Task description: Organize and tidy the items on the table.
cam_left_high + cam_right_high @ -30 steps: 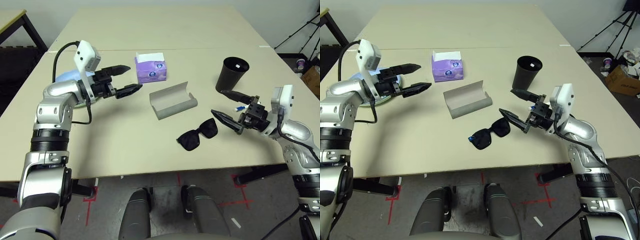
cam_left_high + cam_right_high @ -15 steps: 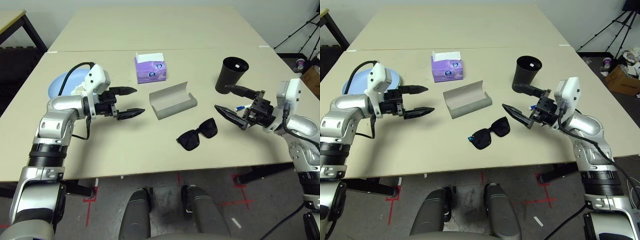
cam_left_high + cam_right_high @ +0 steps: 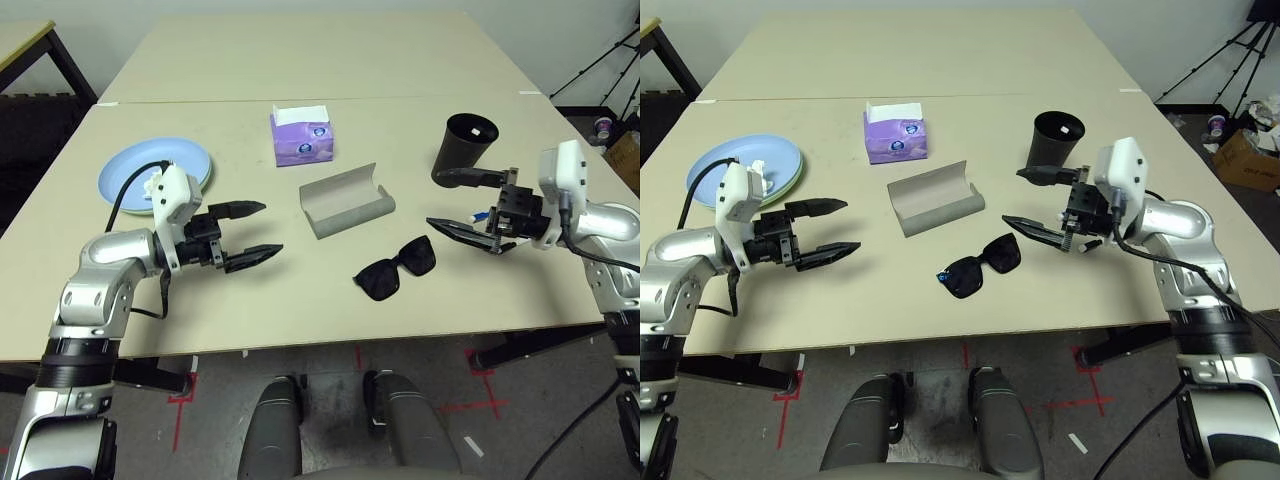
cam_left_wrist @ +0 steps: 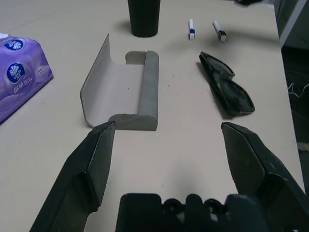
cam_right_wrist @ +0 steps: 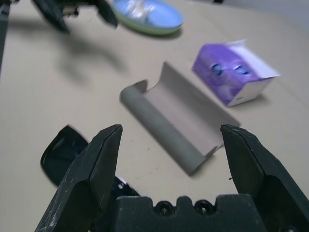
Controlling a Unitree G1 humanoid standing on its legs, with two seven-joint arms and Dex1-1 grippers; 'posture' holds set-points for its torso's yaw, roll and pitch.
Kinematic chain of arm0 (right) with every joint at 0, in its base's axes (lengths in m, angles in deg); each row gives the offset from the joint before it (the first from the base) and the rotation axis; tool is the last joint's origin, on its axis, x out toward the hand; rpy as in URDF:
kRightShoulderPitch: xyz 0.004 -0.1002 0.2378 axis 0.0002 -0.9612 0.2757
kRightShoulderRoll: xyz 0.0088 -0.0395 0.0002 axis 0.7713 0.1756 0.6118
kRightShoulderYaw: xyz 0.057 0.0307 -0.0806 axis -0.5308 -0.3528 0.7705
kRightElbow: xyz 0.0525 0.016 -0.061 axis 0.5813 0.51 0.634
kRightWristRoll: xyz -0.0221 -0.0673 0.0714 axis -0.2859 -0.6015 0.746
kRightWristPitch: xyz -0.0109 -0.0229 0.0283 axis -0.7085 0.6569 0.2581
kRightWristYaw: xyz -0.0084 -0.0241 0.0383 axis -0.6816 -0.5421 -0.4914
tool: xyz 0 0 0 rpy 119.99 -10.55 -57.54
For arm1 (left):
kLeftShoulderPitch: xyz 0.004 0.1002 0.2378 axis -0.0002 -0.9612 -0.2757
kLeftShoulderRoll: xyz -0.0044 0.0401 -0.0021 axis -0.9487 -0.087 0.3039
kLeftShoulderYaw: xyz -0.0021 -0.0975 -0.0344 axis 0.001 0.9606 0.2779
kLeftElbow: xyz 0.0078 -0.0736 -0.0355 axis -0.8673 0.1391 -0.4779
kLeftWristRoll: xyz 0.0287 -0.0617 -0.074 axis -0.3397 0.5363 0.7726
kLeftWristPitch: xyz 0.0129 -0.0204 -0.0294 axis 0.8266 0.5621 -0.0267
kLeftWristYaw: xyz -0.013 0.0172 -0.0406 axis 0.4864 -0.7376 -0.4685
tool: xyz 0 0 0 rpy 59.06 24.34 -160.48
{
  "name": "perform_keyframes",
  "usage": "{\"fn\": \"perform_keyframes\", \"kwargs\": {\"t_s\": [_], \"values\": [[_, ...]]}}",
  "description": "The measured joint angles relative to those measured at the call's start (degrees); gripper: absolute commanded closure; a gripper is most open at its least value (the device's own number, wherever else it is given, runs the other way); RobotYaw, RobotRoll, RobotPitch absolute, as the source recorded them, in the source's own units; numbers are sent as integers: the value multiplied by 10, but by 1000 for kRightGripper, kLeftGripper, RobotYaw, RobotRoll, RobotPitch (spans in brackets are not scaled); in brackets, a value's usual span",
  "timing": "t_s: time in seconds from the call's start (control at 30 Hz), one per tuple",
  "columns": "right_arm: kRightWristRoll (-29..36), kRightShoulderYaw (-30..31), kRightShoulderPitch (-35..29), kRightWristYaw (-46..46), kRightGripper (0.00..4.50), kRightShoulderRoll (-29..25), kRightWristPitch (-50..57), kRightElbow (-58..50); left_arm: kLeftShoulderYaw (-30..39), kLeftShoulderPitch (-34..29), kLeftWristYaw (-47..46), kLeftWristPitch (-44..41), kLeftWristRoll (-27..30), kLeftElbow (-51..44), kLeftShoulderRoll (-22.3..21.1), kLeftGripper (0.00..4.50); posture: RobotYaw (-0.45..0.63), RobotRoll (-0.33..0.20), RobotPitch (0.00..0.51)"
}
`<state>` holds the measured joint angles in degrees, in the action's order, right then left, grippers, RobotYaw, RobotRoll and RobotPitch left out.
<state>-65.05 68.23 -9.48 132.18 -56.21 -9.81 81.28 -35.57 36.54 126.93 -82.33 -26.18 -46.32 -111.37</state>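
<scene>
Items I count on the smooth beige table [image 3: 330, 60]:

- Glasses case [image 3: 346, 200], centre of frame: grey, oblong, lying open, curved lid raised, matte inside.
- Sunglasses [image 3: 396, 268], just below and right of the case: glossy black, folded.
- Cup [image 3: 464, 149], upper right: black, tapered, upright, mouth open.
- Two pens [image 4: 204, 30], white with dark caps, lying beside the cup in my left wrist view.
- Plates [image 3: 152, 173], left of frame: round, light blue stacked on pale green, a crumpled white tissue [image 3: 153, 184] on top.
- Tissue box [image 3: 300, 135], upper centre: purple card, white sheet showing.

Left gripper [image 3: 249, 233], lower left, hangs over bare table, fingers apart, holding nothing. Right gripper [image 3: 448, 201], right of frame near the cup, fingers likewise spread and empty.
</scene>
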Motion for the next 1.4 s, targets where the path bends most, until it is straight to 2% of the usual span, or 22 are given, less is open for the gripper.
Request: {"fn": "perform_keyframes", "kwargs": {"t_s": [0.2,0.43,0.67,1.0,1.4], "values": [[-20,33,0,-3,0,-30,86,-65,3,-13,-17,15,15,-21,29,44,-32,0,154],[-95,77,-7,-30,0,-77,152,-170,0,-39,-17,34,18,-27,31,44,-30,0,162],[-127,113,3,-29,0,-82,185,-228,-10,-66,-8,74,8,-26,23,44,-23,0,169],[-207,179,67,-14,0,-88,165,-220,-19,-80,-3,91,2,-26,10,44,-14,0,175],[-274,262,147,40,0,-43,102,-164,-31,-86,7,100,-6,-24,-7,44,-11,0,179]]}}
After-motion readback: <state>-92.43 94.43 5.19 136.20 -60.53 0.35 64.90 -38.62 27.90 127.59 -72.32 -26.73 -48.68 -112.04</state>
